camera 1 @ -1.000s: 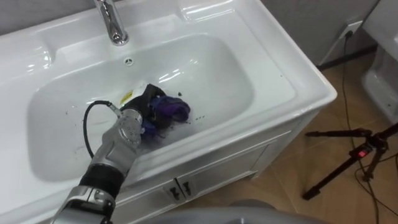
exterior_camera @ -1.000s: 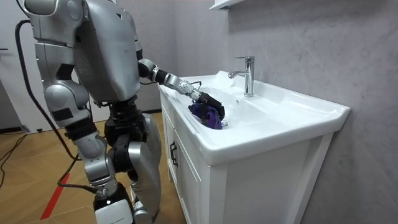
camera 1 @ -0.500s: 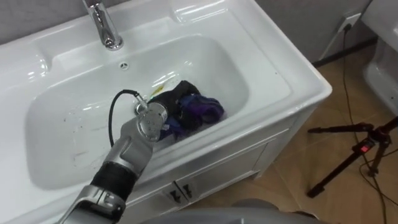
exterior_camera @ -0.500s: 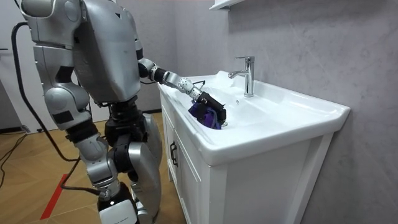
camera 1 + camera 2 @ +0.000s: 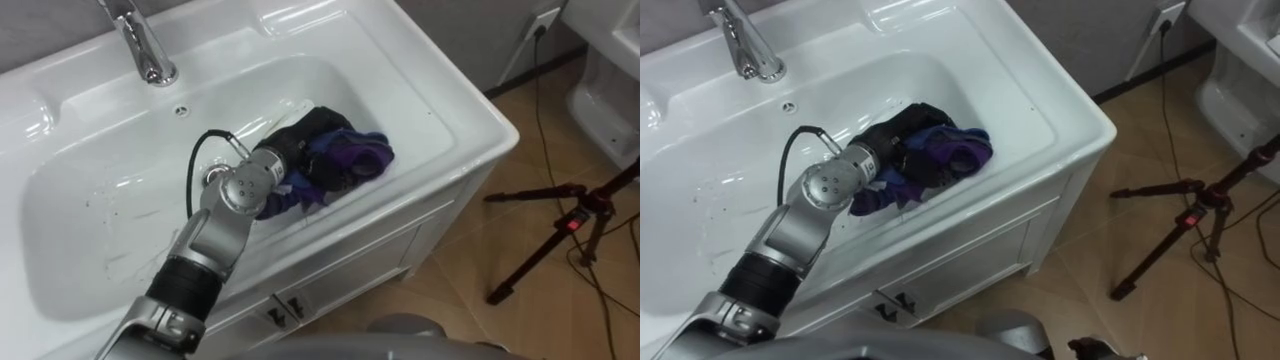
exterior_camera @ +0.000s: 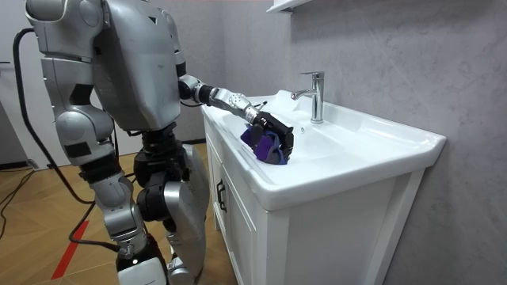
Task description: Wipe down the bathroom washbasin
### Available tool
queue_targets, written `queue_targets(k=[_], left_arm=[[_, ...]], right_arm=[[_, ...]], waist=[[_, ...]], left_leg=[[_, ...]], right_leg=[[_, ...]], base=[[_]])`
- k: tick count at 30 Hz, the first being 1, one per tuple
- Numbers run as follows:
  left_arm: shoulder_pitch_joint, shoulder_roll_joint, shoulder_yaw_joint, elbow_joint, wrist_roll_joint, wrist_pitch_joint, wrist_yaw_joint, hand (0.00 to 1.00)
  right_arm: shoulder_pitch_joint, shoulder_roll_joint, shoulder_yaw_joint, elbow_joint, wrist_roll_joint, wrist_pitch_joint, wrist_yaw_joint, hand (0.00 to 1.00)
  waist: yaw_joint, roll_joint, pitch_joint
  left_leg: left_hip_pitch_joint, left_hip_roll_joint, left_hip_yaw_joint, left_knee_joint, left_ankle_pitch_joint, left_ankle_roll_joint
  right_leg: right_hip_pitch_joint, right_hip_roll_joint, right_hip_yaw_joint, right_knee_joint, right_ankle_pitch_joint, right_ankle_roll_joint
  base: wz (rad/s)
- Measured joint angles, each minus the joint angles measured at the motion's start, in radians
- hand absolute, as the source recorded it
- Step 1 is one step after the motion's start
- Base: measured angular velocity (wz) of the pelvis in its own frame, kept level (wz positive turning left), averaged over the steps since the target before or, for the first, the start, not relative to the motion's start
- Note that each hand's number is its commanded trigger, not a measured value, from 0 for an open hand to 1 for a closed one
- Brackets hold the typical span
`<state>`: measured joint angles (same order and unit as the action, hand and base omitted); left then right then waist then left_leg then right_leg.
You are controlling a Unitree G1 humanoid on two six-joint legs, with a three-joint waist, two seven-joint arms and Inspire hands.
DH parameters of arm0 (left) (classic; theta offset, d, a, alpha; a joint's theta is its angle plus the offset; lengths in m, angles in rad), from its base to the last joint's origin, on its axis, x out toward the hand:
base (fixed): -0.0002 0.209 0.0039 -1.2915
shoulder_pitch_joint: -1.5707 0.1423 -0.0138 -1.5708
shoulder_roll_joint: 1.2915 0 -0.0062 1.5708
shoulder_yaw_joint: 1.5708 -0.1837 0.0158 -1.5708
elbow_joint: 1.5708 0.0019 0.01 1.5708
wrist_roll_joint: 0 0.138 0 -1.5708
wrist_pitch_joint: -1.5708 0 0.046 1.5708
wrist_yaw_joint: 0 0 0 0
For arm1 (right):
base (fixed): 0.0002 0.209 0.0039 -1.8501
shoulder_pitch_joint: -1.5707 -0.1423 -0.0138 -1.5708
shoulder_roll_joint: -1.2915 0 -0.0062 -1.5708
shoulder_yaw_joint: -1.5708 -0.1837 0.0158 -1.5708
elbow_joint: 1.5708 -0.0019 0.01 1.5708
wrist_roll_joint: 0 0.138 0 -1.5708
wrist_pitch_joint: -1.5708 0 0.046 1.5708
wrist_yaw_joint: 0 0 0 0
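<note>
Robot stands upright on the wooden floor (image 6: 32, 237), at the room view's left end of a tall white vanity cabinet (image 6: 261, 237). Far-side arm reaches out over the white ceramic basin (image 6: 356, 150) set in the cabinet's worktop. Dark left hand (image 6: 275, 127) sits on a bunched purple cloth (image 6: 257, 144), fingers closed over it, at the basin's near rim. Cloth touches the rim's inner edge. Upright chrome tap (image 6: 315, 95) at the back of the basin, apart from the hand. Grey textured wall (image 6: 396, 63) behind. Corner of a white shelf (image 6: 289, 5) above the tap. Small dark handles (image 6: 220, 194) on the cabinet doors. Red strip (image 6: 75, 237) on the floor by the robot's feet.
</note>
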<state>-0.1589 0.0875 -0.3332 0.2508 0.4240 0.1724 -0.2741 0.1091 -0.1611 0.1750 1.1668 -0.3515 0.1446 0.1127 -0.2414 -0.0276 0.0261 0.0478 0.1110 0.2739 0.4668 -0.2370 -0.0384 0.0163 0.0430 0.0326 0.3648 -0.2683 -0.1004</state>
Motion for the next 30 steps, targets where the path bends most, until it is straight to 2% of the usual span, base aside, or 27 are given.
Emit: queue_targets(k=[4,7,9,10,12,14,15,16,17,19,22,24,28,30], left_arm=[[0.0,-0.001,-0.006,-0.021,0.002,-0.003,0.0,1.0],[0.004,0.002,-0.014,-0.023,0.004,-0.004,0.005,1.0],[0.014,0.007,-0.009,-0.003,0.004,-0.024,0.01,1.0],[0.023,0.005,-0.002,0.023,0.004,-0.047,0.024,1.0],[0.042,0.005,0.007,0.05,0.009,-0.055,0.039,1.0],[0.068,0.004,0.039,0.131,0.011,-0.063,0.074,1.0],[0.077,0.003,0.05,0.149,0.01,-0.067,0.087,1.0],[0.087,0.003,0.075,0.197,0.011,-0.088,0.116,1.0],[0.101,0.003,0.104,0.229,0.021,-0.108,0.141,1.0],[0.111,0.001,0.135,0.266,0.023,-0.123,0.166,1.0],[0.123,0.001,0.159,0.31,0.023,-0.154,0.212,1.0],[0.123,-0.002,0.188,0.344,0.051,-0.179,0.24,1.0],[0.125,0.003,0.249,0.39,0.08,-0.185,0.306,1.0],[0.131,0.014,0.28,0.409,0.082,-0.186,0.35,1.0]], right_arm=[[0.0,-0.001,0.0,0.0,-0.002,-0.002,0.005,0.0],[0.001,-0.005,-0.001,-0.003,-0.002,0.003,0.011,0.0],[0.0,-0.007,-0.002,0.0,-0.002,0.009,0.007,0.0],[-0.002,-0.007,-0.004,0.0,-0.003,0.009,0.004,0.0],[-0.001,-0.007,-0.005,0.0,-0.003,0.01,0.002,0.0],[0.017,-0.001,-0.012,-0.005,-0.017,0.01,0.0,0.0],[0.022,0.0,-0.023,-0.01,-0.017,0.009,-0.001,0.0],[0.03,0.002,-0.047,-0.015,-0.017,0.01,-0.001,0.0],[0.039,0.004,-0.071,-0.022,-0.029,0.013,-0.002,0.0],[0.068,0.005,-0.112,-0.05,-0.047,0.027,-0.004,0.0],[0.084,0.004,-0.12,-0.052,-0.047,0.042,-0.011,0.0],[0.09,0.008,-0.121,-0.052,-0.049,0.047,-0.012,0.0],[0.091,0.012,-0.133,-0.051,-0.055,0.057,-0.014,0.0],[0.091,0.015,-0.155,-0.051,-0.074,0.065,-0.015,0.0]], waist=[[-0.001,0.003,-0.0018],[0.003,0.012,-0.0072],[0.007,0.018,-0.011],[0.005,0.018,-0.0116],[0.008,0.018,-0.0115],[0.038,0.003,-0.0184],[0.046,-0.001,-0.0177],[0.062,-0.007,-0.0174],[0.072,-0.013,-0.0179],[0.08,-0.017,-0.018],[0.095,-0.018,-0.019],[0.118,-0.015,-0.0188],[0.118,-0.014,-0.0197],[0.118,-0.013,-0.0207]], left_leg=[[0.0,0.0,0.0,0.0,-0.003,-0.001],[-0.003,-0.001,-0.002,0.009,-0.004,-0.001],[-0.004,-0.004,-0.005,0.0,-0.014,0.004],[-0.004,-0.012,-0.02,-0.043,-0.018,0.007],[-0.021,-0.018,-0.022,-0.137,0.008,-0.008],[0.012,-0.013,0.028,-0.141,0.008,-0.006],[0.017,-0.013,0.038,-0.142,0.007,-0.005],[0.022,-0.013,0.05,-0.139,0.006,-0.004],[0.025,-0.018,0.051,-0.138,0.006,-0.004],[0.03,-0.017,0.049,-0.138,0.006,-0.004],[0.042,-0.016,0.049,-0.138,0.006,-0.004],[0.047,-0.014,0.042,-0.133,0.006,-0.004],[0.043,-0.007,0.038,-0.126,0.006,-0.004],[0.043,-0.001,0.038,-0.126,0.006,-0.004]], right_leg=[[-0.001,0.002,0.001,-0.001,0.0,0.0],[0.006,0.002,0.012,-0.003,0.001,-0.001],[0.02,0.003,0.029,0.0,0.001,-0.001],[0.02,0.003,0.044,0.002,0.001,-0.001],[0.019,0.008,0.049,0.002,-0.002,0.003],[0.023,0.007,0.051,-0.001,-0.009,0.011],[0.024,0.003,0.042,-0.002,-0.011,0.013],[0.025,-0.008,0.014,-0.003,-0.013,0.017],[0.027,-0.019,-0.016,-0.005,-0.015,0.021],[0.04,-0.02,-0.027,-0.015,-0.015,0.021],[0.054,-0.019,-0.026,-0.019,-0.015,0.02],[0.054,-0.014,-0.011,-0.016,-0.016,0.016],[0.054,-0.008,-0.01,-0.018,-0.015,0.011],[0.053,-0.001,-0.01,-0.02,-0.012,0.005]], base=[[-0.02],[-0.06],[-0.06],[0.0],[-0.1],[-0.31],[-0.37],[-0.28],[-0.21],[0.05],[0.02],[-0.19],[-0.03],[-0.07]])
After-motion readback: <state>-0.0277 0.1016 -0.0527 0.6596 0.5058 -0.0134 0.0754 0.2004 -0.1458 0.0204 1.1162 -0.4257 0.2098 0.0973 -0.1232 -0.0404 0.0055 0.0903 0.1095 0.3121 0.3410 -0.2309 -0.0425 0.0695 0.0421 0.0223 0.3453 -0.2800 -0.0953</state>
